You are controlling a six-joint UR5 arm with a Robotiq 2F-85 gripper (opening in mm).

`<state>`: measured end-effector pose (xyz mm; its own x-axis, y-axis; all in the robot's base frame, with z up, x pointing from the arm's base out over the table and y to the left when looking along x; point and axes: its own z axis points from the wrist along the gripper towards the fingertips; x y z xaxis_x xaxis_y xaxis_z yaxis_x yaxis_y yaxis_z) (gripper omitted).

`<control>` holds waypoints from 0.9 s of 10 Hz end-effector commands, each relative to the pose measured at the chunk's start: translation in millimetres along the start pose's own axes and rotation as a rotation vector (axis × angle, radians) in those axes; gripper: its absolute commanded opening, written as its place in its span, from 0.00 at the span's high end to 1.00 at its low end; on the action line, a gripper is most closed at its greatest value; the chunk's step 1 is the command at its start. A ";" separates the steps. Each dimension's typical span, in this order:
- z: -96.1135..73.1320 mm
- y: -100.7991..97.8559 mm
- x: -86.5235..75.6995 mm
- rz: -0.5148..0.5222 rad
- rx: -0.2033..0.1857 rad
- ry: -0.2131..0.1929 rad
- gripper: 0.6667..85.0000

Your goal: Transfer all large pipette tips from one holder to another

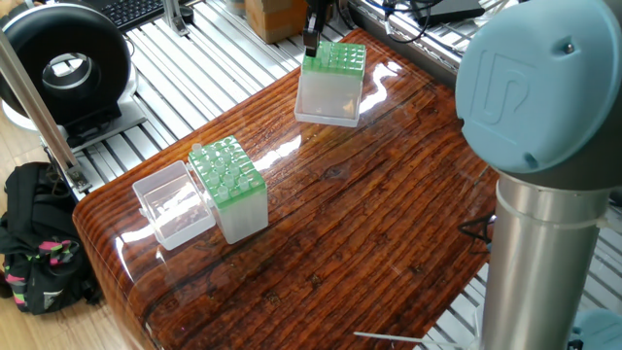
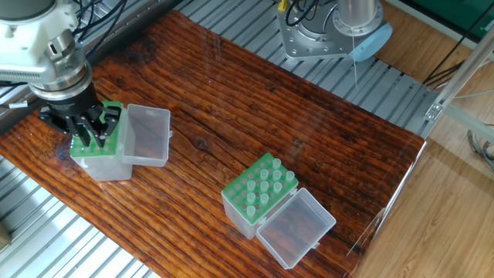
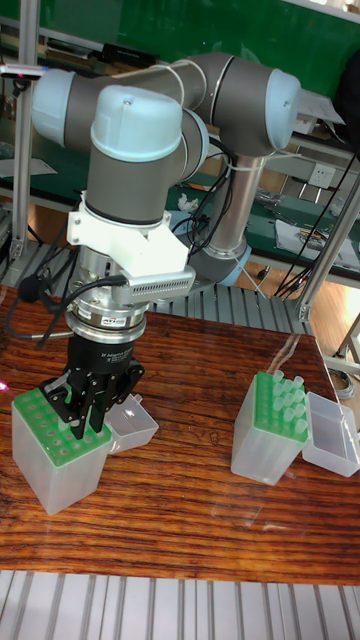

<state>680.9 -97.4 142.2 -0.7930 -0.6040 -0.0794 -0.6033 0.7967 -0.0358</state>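
My gripper (image 3: 80, 428) hangs straight down over a clear holder with a green grid (image 3: 45, 425), at its edge beside the open lid (image 2: 147, 133). The black fingers (image 2: 80, 137) stand close together just above the grid, and whether anything is between them is hidden. The same holder (image 1: 332, 60) sits at the table's far end in one fixed view, with the gripper (image 1: 312, 37) at its back edge. Several large pipette tips (image 2: 262, 185) stand upright in a second green-topped holder (image 1: 229, 177), also seen with tips (image 3: 288, 392) sticking up.
The second holder's clear lid (image 2: 296, 227) lies open beside it, near the table's edge. The wooden table (image 1: 369, 224) is ringed by aluminium rails. A black round device (image 1: 66, 66) and a bag (image 1: 34, 233) sit off the table. The arm's base (image 2: 340, 31) stands beyond the far edge.
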 end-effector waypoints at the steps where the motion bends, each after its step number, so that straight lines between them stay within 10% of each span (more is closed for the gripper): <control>1: -0.5 1.3 1.6 0.004 -0.007 -0.005 0.67; 9: 0.4 0.4 7.3 0.013 -0.003 0.017 0.70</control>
<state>674.8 -102.4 140.5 -0.7990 -0.5986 -0.0574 -0.5974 0.8011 -0.0373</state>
